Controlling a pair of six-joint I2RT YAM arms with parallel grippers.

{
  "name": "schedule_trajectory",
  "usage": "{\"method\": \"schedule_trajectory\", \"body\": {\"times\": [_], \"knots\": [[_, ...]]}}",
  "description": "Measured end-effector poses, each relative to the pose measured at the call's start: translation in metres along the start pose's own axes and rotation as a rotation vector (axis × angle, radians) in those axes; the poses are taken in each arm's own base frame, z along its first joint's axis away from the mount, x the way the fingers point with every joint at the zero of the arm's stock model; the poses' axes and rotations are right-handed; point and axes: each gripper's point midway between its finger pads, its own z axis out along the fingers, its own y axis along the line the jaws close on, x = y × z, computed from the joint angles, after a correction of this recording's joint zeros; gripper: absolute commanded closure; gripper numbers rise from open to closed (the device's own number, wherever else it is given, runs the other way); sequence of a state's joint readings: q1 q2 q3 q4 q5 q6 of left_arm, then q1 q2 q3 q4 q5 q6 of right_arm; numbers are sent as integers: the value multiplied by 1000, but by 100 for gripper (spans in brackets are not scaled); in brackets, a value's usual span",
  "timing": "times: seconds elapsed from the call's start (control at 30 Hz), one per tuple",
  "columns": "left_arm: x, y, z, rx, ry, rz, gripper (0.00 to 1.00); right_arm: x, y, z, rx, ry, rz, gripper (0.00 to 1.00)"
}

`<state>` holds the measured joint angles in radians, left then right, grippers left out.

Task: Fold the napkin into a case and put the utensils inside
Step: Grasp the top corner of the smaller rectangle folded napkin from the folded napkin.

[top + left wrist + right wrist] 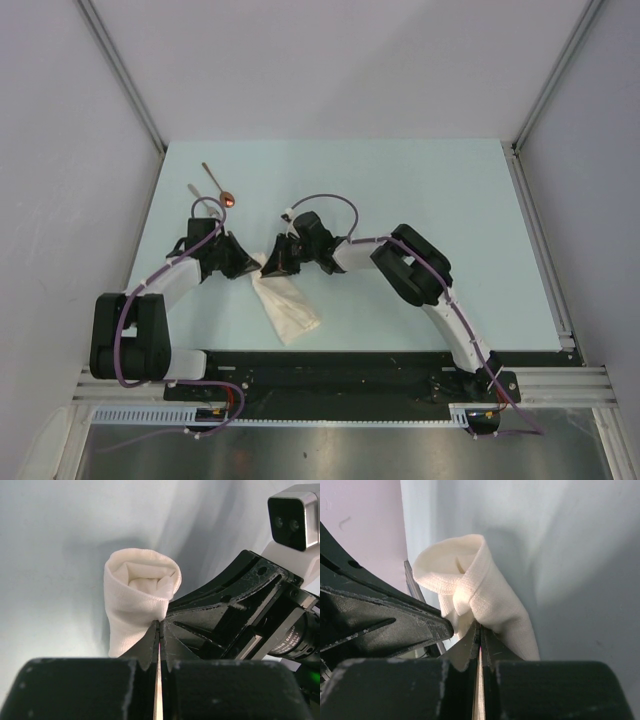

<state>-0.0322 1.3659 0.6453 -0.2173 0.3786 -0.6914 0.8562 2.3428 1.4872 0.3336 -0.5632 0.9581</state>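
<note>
Nearest us, the napkin (292,312) lies on the table (430,200) as a narrow pouch, its long axis running from near-right to far-left. At its far end the left gripper (249,268) and the right gripper (273,263) are each pressed together on the cloth rim, one on either side, holding the mouth lifted and rolled open. Beyond that mouth, further to the far left, lie the spoon (217,184) and the fork (193,188), well apart from the cloth. We judge the left arm nearer to them. The table's left edge is close there; open room lies to the right.
</note>
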Motion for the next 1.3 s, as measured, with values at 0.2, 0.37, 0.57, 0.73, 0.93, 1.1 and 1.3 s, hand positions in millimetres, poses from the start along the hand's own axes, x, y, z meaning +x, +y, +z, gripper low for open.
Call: {"method": "schedule_trajectory", "body": {"times": [0.2, 0.37, 0.57, 0.73, 0.93, 1.1, 1.3], "knots": [[0, 1, 0, -1, -4, 2, 100, -5, 1, 0, -20, -19, 55, 98], [-2, -1, -3, 5, -20, 9, 89, -10, 1, 3, -53, -36, 98, 98], [-5, 1, -8, 0, -34, 7, 59, -10, -4, 11, -86, -38, 129, 98], [-30, 15, -21, -63, -113, -40, 72, -13, -5, 10, -92, -42, 131, 98], [-47, 25, -28, -128, -182, -48, 99, -13, -5, 10, -94, -41, 129, 98], [-12, 57, -17, -196, -108, -108, 100, -10, -4, 11, -93, -36, 124, 98], [8, 65, -2, -177, -39, -160, 100, -9, -2, 14, -82, -42, 103, 97]]}}
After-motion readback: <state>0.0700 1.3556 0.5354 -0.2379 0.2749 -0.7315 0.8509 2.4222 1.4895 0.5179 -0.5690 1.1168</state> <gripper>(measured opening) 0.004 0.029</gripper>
